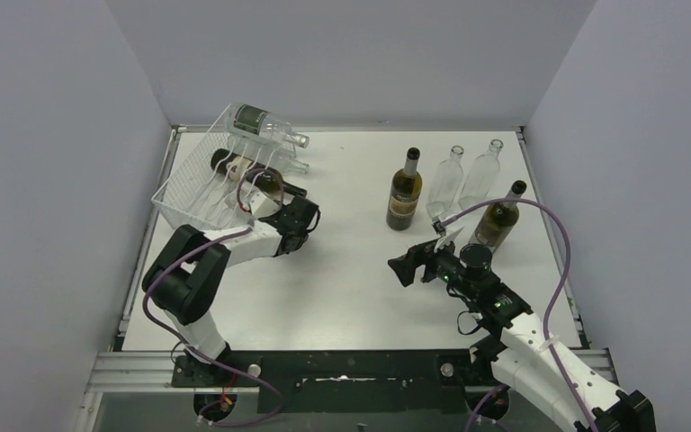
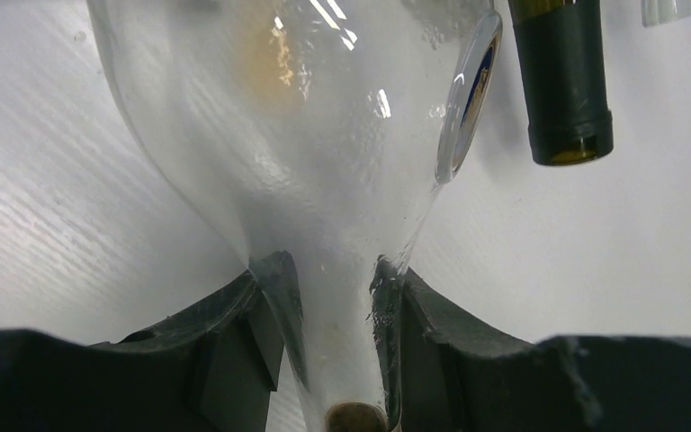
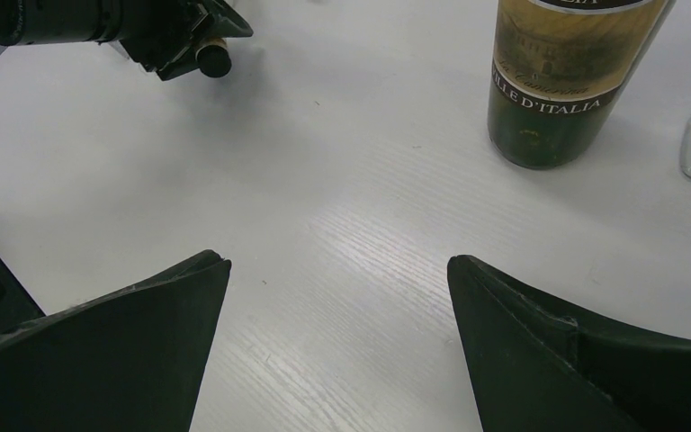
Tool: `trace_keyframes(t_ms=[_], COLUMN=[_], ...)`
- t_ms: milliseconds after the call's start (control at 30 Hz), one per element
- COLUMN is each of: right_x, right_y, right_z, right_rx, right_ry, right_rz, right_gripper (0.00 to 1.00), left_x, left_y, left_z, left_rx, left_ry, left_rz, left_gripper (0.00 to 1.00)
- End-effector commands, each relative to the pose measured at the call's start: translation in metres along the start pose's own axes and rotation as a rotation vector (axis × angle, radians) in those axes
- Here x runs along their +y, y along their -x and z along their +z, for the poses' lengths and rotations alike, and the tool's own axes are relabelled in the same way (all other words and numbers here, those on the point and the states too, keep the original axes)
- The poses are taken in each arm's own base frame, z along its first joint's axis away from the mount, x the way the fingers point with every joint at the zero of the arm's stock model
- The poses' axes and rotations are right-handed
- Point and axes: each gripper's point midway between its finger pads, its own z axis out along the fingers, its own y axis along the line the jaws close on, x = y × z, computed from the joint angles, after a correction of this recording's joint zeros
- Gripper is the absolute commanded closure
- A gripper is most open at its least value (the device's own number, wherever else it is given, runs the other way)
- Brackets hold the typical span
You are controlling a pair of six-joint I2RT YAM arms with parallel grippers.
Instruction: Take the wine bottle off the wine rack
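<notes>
The see-through wine rack [image 1: 183, 193] stands at the far left of the table. My left gripper [image 1: 295, 218] is shut on the neck of a clear wine bottle [image 2: 306, 135] that lies at the rack's low front edge. Its corked mouth sits between my fingers [image 2: 274, 288]. A dark bottle [image 1: 270, 184] lies beside it, and its neck shows in the left wrist view [image 2: 562, 81]. Two clear bottles [image 1: 259, 121] lie higher on the rack. My right gripper [image 1: 407, 266] is open and empty, well above the table [image 3: 337, 261].
Several bottles stand at the back right: a dark one [image 1: 405, 191], two clear ones [image 1: 447, 184], and a dark one [image 1: 499, 220] right beside my right wrist. The dark labelled bottle [image 3: 553, 81] stands ahead of my right gripper. Grey walls enclose the table.
</notes>
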Motion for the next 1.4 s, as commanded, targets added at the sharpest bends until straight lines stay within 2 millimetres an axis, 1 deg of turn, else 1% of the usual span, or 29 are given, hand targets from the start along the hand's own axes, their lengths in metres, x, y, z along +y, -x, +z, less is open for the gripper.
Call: trace_keyframes(t_ms=[0, 200, 367, 467, 600, 733, 800, 867, 900, 933, 1033, 1133, 1200, 1367], right_x=[0.003, 0.004, 0.004, 0.005, 0.010, 0.022, 0.028, 0.035, 0.041, 0.046, 0.063, 0.085, 0.097, 0.123], right_y=[0.015, 0.016, 0.014, 0.014, 0.016, 0.016, 0.015, 0.015, 0.014, 0.014, 0.018, 0.019, 0.019, 0.023], right_z=[0.002, 0.002, 0.004, 0.007, 0.011, 0.021, 0.028, 0.034, 0.037, 0.040, 0.050, 0.056, 0.060, 0.067], right_rx=[-0.065, -0.061, -0.048, -0.041, -0.051, -0.052, -0.047, -0.041, -0.040, -0.044, -0.095, -0.154, -0.181, -0.230], right_ry=[0.010, 0.012, 0.010, 0.014, 0.030, 0.065, 0.074, 0.080, 0.091, 0.106, 0.159, 0.276, 0.340, 0.491], right_rz=[-0.011, -0.015, -0.015, -0.025, -0.029, -0.035, -0.049, -0.085, -0.114, -0.152, -0.284, -0.449, -0.562, -0.740], right_gripper=[0.02, 0.02, 0.02, 0.02, 0.02, 0.02, 0.02, 0.02, 0.02, 0.02, 0.02, 0.02, 0.02, 0.02], left_x=[-0.049, -0.051, -0.060, -0.070, -0.074, -0.074, -0.067, -0.060, -0.054, -0.049, -0.033, -0.021, -0.018, -0.009], left_y=[0.024, 0.009, 0.000, -0.004, -0.002, -0.007, -0.007, 0.001, 0.001, 0.003, 0.006, 0.001, -0.002, -0.001], left_z=[-0.036, -0.043, -0.063, -0.083, -0.115, -0.149, -0.165, -0.182, -0.186, -0.197, -0.218, -0.238, -0.253, -0.281], left_rx=[-0.080, -0.071, -0.027, 0.013, 0.086, 0.234, 0.285, 0.310, 0.325, 0.361, 0.433, 0.535, 0.602, 0.722], left_ry=[-0.154, -0.192, -0.238, -0.284, -0.331, -0.388, -0.392, -0.400, -0.391, -0.404, -0.429, -0.471, -0.507, -0.521], left_rz=[-0.092, -0.118, -0.136, -0.134, -0.150, -0.189, -0.174, -0.164, -0.154, -0.154, -0.153, -0.154, -0.155, -0.185], left_gripper=[1.00, 1.00, 1.00, 1.00, 1.00, 1.00, 1.00, 1.00, 1.00, 1.00, 1.00, 1.00, 1.00, 1.00])
